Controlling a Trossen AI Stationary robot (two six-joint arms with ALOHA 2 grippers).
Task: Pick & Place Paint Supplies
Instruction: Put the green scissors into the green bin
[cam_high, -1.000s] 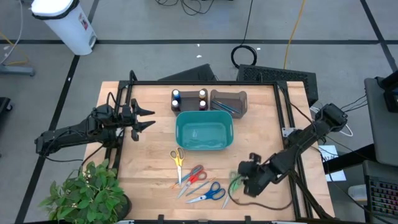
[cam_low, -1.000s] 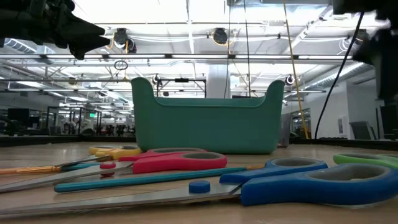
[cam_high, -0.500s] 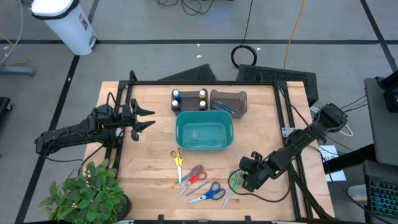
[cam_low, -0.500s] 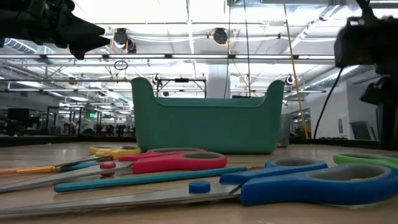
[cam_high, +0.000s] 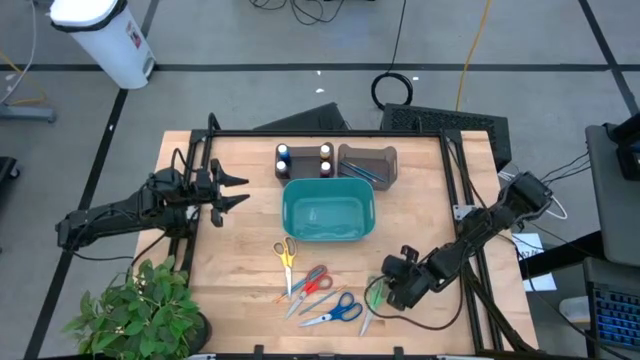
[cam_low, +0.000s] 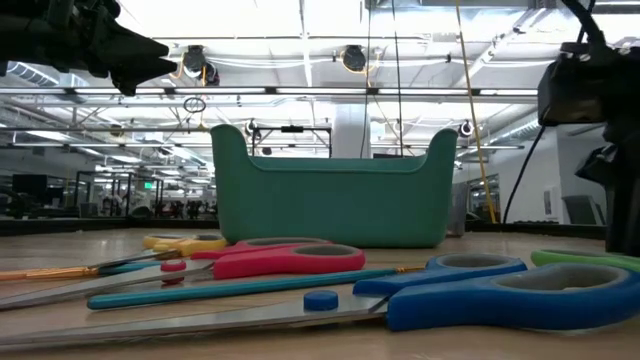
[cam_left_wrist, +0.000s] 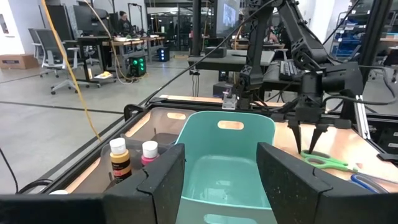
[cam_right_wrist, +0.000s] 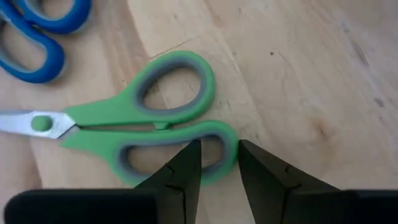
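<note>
Almost nothing of the task appears to be done. In the high view the teal bin (cam_high: 328, 217) at the middle of the table (cam_high: 240, 250) is seen without anything inside it, and the same is shown by the left wrist view. The paint bottles (cam_high: 304, 160) are kept in their small holder just behind the bin, and thin paintbrushes are seen in the brown tray (cam_high: 368, 165) next to them. A few more brushes (cam_high: 318, 291), blue and orange, are laid in front of the bin among the scissors: the yellow scissors (cam_high: 286, 254), the red scissors (cam_high: 313, 280) and the blue scissors (cam_high: 338, 310).

The right gripper (cam_high: 384, 295) is lowered at the front right part of the table, directly over the green scissors (cam_right_wrist: 146, 121). In the right wrist view its two fingers (cam_right_wrist: 186, 165) are set narrow, and the rim of one green handle loop is seen between them; they are very close to this rim, but a firm grip cannot be confirmed. These scissors are among the supplies to be picked, so this move is judged as serving the task directly.

The left gripper (cam_high: 232, 190) is held above the left side of the table, well apart from the bin, with its fingers spread wide and nothing between them.

All bottles, brushes and scissors are still to be picked and placed, so the whole work is judged as remaining
</note>
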